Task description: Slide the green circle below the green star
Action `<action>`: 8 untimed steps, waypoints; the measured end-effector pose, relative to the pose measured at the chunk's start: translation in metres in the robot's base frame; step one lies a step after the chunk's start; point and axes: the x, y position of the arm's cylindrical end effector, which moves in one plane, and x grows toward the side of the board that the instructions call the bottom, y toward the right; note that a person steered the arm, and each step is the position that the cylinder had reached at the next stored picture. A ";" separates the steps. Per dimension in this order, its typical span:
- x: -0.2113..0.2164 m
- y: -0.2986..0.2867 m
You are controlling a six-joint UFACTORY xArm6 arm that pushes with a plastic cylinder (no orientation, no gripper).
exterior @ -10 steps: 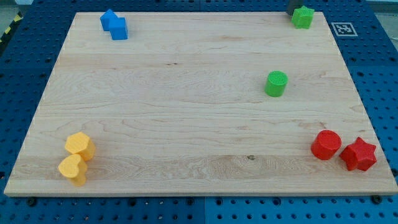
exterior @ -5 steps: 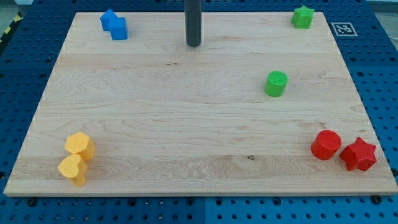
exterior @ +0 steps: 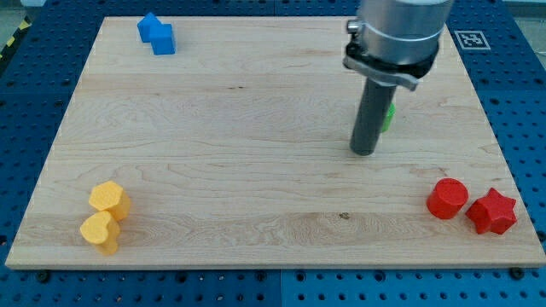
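Note:
My tip (exterior: 364, 152) rests on the board right of centre. The rod and the arm's grey end stand in front of the green circle (exterior: 389, 115), of which only a thin sliver shows at the rod's right edge, just above and right of the tip. The green star is hidden behind the arm at the view's top right.
Two blue blocks (exterior: 157, 34) sit together at the top left. A yellow hexagon (exterior: 109, 199) and a yellow heart (exterior: 100, 231) sit at the bottom left. A red circle (exterior: 447, 198) and a red star (exterior: 492, 211) sit at the bottom right.
My tip moved from the board's top centre down and right to beside the green circle. The arm now covers the green star and most of the circle. No block has visibly moved.

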 end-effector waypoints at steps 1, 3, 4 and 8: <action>-0.014 0.024; -0.046 0.021; -0.063 0.007; -0.098 0.001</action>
